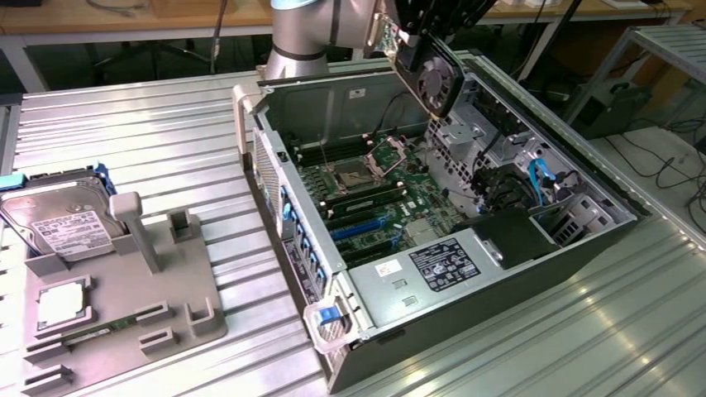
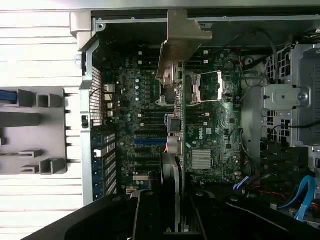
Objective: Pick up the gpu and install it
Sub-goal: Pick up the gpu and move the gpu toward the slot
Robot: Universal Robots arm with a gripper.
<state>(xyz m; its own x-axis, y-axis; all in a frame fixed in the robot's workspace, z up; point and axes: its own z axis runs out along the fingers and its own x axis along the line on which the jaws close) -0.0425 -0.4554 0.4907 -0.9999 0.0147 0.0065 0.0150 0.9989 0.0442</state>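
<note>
The gpu [image 1: 434, 76] hangs on edge above the far end of the open computer case [image 1: 289, 248], its round black fan facing the exterior view's lower left. My gripper [image 1: 411, 37] is shut on the card's upper part. In the wrist view the gpu [image 2: 179, 125] is edge-on, with its silver end bracket [image 2: 181, 37] over the case's back wall. The gripper [image 2: 175, 207] holds it between dark fingers [image 2: 147, 215]. The card is above the motherboard [image 2: 215, 120], clear of the blue slot [image 2: 150, 141].
A grey fixture tray [image 1: 132, 289] lies at the exterior view's left, with a silver hard drive [image 1: 61, 219], a processor [image 1: 61, 302] and a green memory stick [image 1: 99, 332] on it. Drive cages and blue cables [image 1: 541, 178] fill the case's right side.
</note>
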